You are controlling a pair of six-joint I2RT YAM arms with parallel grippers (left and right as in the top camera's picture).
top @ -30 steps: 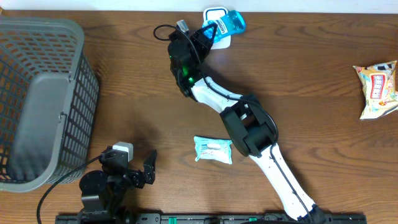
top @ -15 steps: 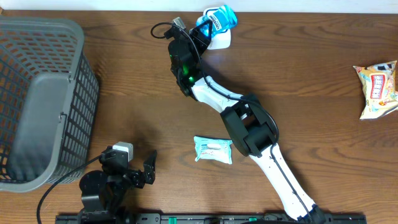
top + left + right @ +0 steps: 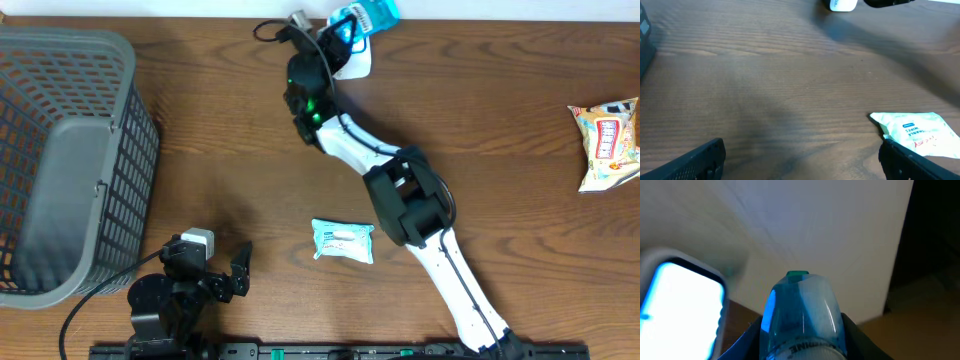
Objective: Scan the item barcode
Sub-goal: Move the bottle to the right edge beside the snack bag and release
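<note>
Even, soft light overhead; the blue bottle point(image 3: 800, 320) is blurred up close.

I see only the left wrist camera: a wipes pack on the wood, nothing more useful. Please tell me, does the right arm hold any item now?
Observer: Yes. The right gripper is shut on a blue bottle, at the far edge of the table.
Operator: Is some scanner near it?
Observer: A white device lies just beside the bottle; in the right wrist view its screen glows blue.
Operator: Are other items waiting?
Observer: A snack bag lies at the right edge, far from both arms.
</note>
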